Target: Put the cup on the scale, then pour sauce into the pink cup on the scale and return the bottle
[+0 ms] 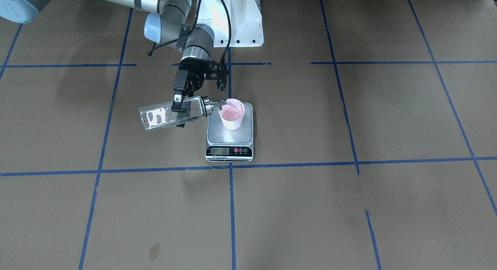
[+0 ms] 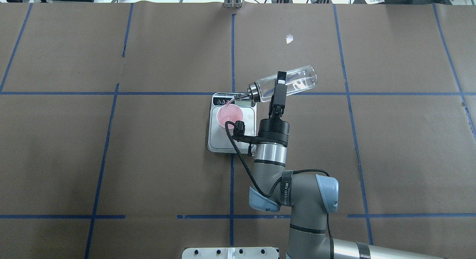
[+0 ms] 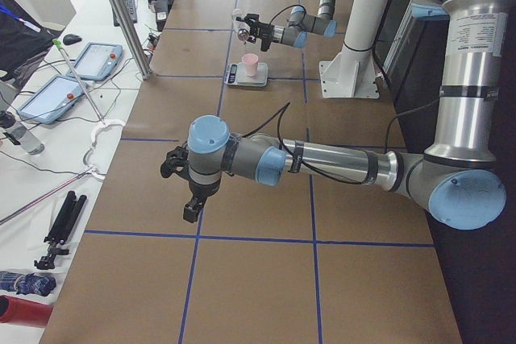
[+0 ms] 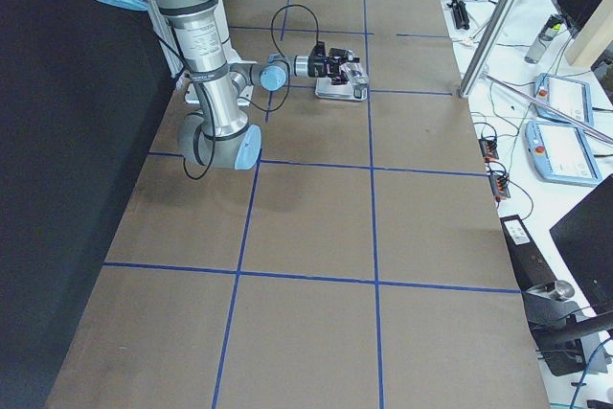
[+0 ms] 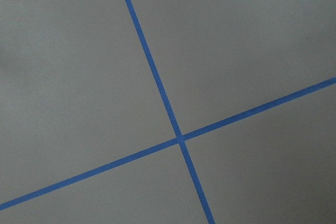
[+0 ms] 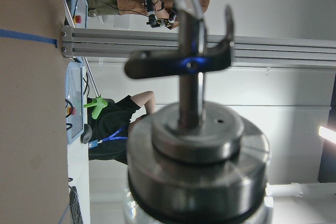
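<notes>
My right gripper [image 1: 179, 106] is shut on the clear glass bottle [image 1: 163, 115] and holds it tilted almost level above the table. The silver spout [image 1: 222, 103] reaches over the rim of the pink cup [image 1: 231, 115]. The cup stands upright on the steel platform of the scale [image 1: 217, 135]. Clear sauce [image 1: 157, 117] shows inside the bottle. In the overhead view the bottle [image 2: 297, 79] lies right of the cup [image 2: 228, 117]. The right wrist view shows the bottle's cap [image 6: 197, 145] close up. My left gripper [image 3: 192, 203] hangs over bare table far from the scale; I cannot tell if it is open.
The white robot base [image 1: 233, 21] stands behind the scale. Blue tape lines cross the brown table. A small white scrap [image 2: 289, 38] lies far from the robot. Tablets [image 3: 98, 60] and cables lie along the operators' side.
</notes>
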Robot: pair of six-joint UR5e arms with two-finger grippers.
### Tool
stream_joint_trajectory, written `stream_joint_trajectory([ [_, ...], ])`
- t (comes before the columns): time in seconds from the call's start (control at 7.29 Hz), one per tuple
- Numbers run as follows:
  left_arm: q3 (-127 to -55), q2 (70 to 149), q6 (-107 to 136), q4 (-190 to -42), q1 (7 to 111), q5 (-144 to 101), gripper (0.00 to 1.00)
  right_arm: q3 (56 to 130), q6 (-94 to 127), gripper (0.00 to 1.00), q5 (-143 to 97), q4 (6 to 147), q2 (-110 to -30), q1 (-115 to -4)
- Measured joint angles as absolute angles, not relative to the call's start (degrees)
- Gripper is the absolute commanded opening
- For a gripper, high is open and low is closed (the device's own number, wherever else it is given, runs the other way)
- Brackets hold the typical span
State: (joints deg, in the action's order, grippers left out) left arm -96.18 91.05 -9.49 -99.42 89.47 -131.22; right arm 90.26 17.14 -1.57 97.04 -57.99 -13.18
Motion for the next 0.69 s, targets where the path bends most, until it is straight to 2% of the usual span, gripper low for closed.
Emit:
stream_joint_trajectory([
  [0.69,-96.2,91.1,-9.5,-99.5,89.5,-131.2,1.00,90.3,17.1,0.00,-1.1,96.9,-58.2,-13.2],
])
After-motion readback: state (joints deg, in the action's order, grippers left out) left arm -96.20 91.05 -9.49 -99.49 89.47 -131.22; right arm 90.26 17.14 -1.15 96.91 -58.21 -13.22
